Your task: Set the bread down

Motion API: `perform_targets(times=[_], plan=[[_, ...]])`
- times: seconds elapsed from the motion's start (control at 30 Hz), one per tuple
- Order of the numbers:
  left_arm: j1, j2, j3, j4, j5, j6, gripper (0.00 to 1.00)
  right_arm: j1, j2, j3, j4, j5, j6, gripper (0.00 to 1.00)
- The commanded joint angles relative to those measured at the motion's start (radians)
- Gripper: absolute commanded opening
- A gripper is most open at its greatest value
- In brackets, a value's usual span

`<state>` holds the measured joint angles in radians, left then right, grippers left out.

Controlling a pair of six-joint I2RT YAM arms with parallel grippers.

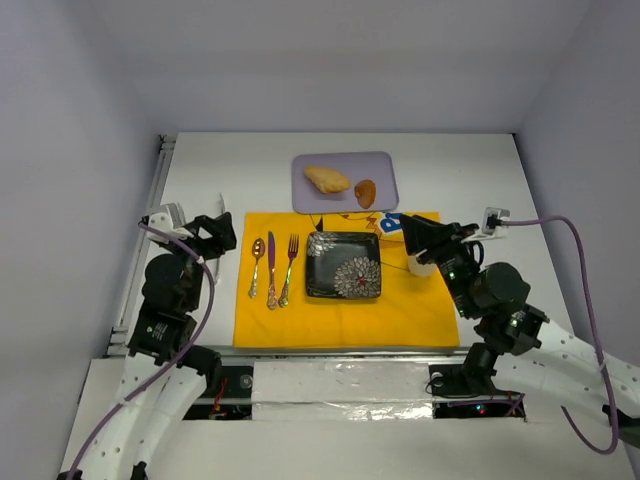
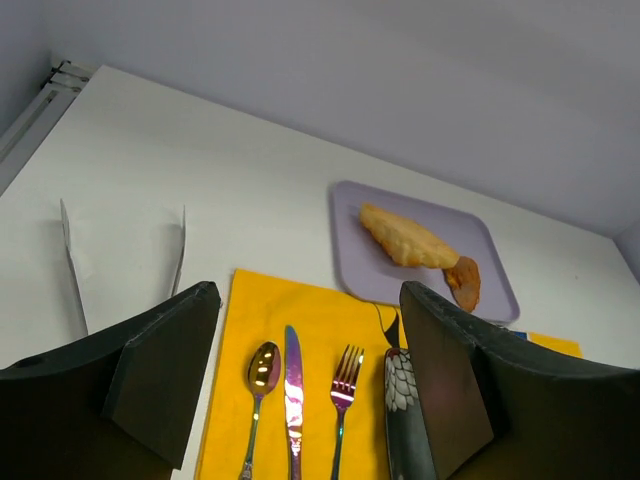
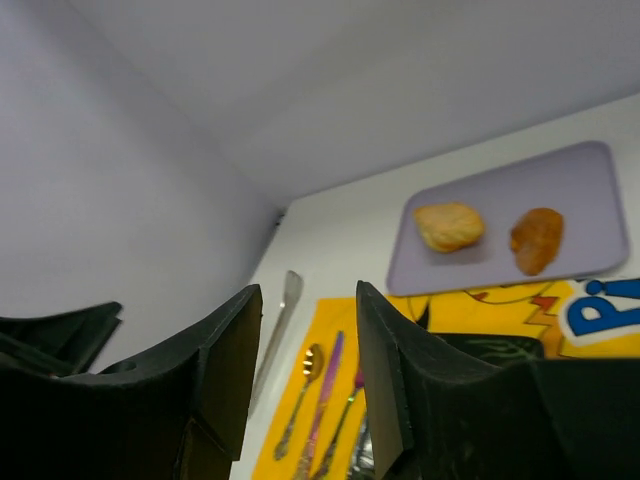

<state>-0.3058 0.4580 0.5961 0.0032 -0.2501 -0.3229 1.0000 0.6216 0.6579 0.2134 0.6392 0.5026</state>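
Note:
A long pale bread [image 1: 327, 179] and a smaller brown piece [image 1: 366, 193] lie on a lavender tray [image 1: 385, 165] at the back. They also show in the left wrist view, bread [image 2: 405, 238] and brown piece [image 2: 464, 282], and in the right wrist view, bread [image 3: 449, 226] and brown piece [image 3: 536, 238]. A black patterned plate [image 1: 312, 290] sits on the yellow placemat [image 1: 400, 315]. My left gripper [image 1: 218, 232] is open and empty, left of the mat [image 2: 308, 300]. My right gripper [image 1: 420, 235] is open and empty at the mat's right edge [image 3: 307, 300].
A spoon [image 1: 257, 265], a knife [image 1: 271, 270] and a fork [image 1: 290, 268] lie left of the plate. Metal tongs [image 2: 70, 260] lie on the white table left of the mat. A white cup [image 1: 421, 266] stands under my right gripper. Walls close in on three sides.

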Motion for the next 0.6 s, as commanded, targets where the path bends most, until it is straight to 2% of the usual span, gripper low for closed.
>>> perform_targets(times=[0.0,0.13,0.23,0.27,0.3,0.33,0.4,0.43,0.57], plan=[[0.004,0.021,-0.005,0.044,-0.024,0.022,0.71,-0.003,0.012,-0.049,0.070,0.123,-0.084,0.49],[0.004,0.063,-0.008,0.072,0.015,0.027,0.70,-0.003,0.003,-0.101,0.095,0.154,-0.096,0.48],[0.004,0.119,-0.004,0.067,0.011,0.022,0.67,-0.003,-0.014,-0.132,0.121,0.168,-0.085,0.39],[0.004,0.152,0.002,0.060,0.003,0.021,0.66,-0.003,-0.019,-0.136,0.124,0.165,-0.082,0.22],[0.004,0.172,0.014,0.052,-0.008,0.021,0.64,-0.003,-0.023,-0.136,0.121,0.157,-0.081,0.12],[0.004,0.192,0.022,0.031,-0.041,0.022,0.52,-0.003,-0.028,-0.135,0.115,0.155,-0.076,0.03],[0.013,0.269,0.059,0.005,-0.073,0.021,0.30,-0.003,-0.034,-0.127,0.086,0.152,-0.065,0.00],[0.013,0.296,0.074,-0.029,-0.092,0.022,0.02,-0.003,-0.036,-0.124,0.078,0.145,-0.056,0.00],[0.022,0.480,0.154,-0.095,-0.112,0.024,0.00,-0.003,-0.066,-0.136,0.081,0.134,-0.050,0.00]])
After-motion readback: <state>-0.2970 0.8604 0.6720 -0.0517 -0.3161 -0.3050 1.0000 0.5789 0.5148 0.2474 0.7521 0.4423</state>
